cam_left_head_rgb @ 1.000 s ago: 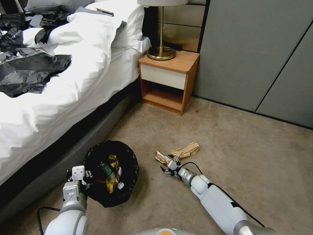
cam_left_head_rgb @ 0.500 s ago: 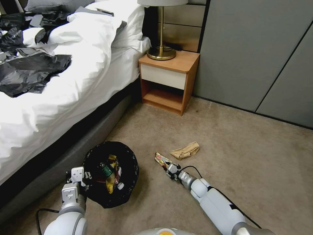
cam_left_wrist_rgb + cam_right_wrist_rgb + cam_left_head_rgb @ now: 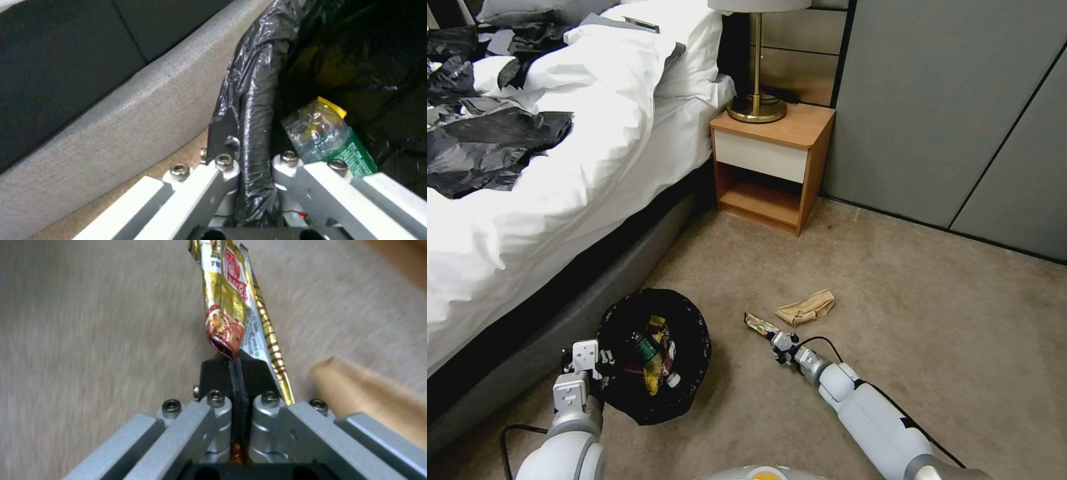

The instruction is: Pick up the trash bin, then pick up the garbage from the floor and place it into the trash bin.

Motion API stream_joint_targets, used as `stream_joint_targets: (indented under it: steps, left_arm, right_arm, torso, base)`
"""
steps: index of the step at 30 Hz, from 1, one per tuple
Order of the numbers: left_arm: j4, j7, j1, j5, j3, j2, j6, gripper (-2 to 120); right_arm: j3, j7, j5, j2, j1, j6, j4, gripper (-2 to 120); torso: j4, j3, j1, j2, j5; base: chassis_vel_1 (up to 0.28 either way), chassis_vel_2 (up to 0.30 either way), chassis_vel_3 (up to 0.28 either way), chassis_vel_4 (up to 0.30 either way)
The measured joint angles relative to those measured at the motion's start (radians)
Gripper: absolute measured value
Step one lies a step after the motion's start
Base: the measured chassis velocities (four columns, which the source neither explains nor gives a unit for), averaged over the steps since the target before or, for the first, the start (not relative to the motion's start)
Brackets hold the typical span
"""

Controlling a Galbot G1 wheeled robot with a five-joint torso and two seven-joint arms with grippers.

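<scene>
The right gripper (image 3: 776, 339) was low over the floor (image 3: 894, 300), its fingers pressed together on the near end of a gold-and-red snack wrapper (image 3: 758, 324). In the right wrist view the wrapper (image 3: 231, 306) ran straight out from the gripper (image 3: 235, 364), its brown tip caught between the black pads, the rest stretched away over the beige carpet (image 3: 98, 340). A crumpled brown paper bag (image 3: 806, 308) lay just beyond the right gripper and slightly to its right, near the wrapper's held end but apart from it; in the wrist view an edge of it (image 3: 365, 396) showed just beside the gripper's finger.

The left gripper (image 3: 587, 365) pinched the left rim of the trash bin (image 3: 654, 353), which sat beside the grey bed base (image 3: 560, 320). The left wrist view showed the gripper (image 3: 249, 166) clamped on the rim wrapped in the black bag (image 3: 253, 110), one finger outside and one inside. Just past the inner finger, within the bin, lay a clear plastic bottle with a green label (image 3: 327, 136) and something yellow behind it. From the head view the bin held that bottle (image 3: 644, 347) and yellow wrappers (image 3: 657, 363).

Well beyond both grippers stood a wooden nightstand (image 3: 770, 167) carrying a brass lamp (image 3: 757, 100).
</scene>
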Motion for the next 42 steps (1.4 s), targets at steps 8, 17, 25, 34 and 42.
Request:
stream_joint_targets:
  steps: [8, 17, 25, 34, 42]
  left_arm:
    - [0.005, 0.0, -0.01, 0.0, 0.01, 0.01, 0.003, 1]
    - [0.007, 0.0, -0.011, 0.015, 0.032, 0.009, 0.003, 1]
    - [0.003, 0.0, -0.01, 0.022, 0.042, 0.009, 0.005, 1]
    - [0.0, 0.0, -0.009, 0.028, 0.051, 0.002, 0.005, 1]
    - [-0.003, 0.0, -0.012, 0.026, 0.049, 0.003, 0.006, 1]
  right_arm:
    - [-0.044, 0.026, 0.184, -0.063, -0.08, -0.036, 0.478, 0]
    - [-0.138, -0.049, 0.331, -0.116, -0.099, -0.003, 0.858, 0]
    - [-0.259, -0.063, 0.349, -0.138, -0.113, -0.017, 0.957, 0]
    - [-0.337, -0.059, 0.329, -0.129, -0.105, -0.019, 0.848, 0]
    - [-0.306, -0.073, 0.311, -0.149, -0.142, -0.009, 0.816, 0]
  torso:
    - [0.0002, 0.0, 0.0, 0.0, 0.0003]
    - [0.0003, 0.0, 0.0, 0.0, 0.0003]
    - [0.0001, 0.0, 0.0, 0.0, 0.0001]
    - [0.0001, 0.0, 0.0, 0.0, 0.0]
    - [0.0, 0.0, 0.0, 0.0, 0.0]
  base:
    - [0.0, 0.0, 0.0, 0.0]
    - [0.0, 0.0, 0.0, 0.0]
    - [0.0, 0.0, 0.0, 0.0]
    - [0.0, 0.0, 0.0, 0.0]
    - [0.0, 0.0, 0.0, 0.0]
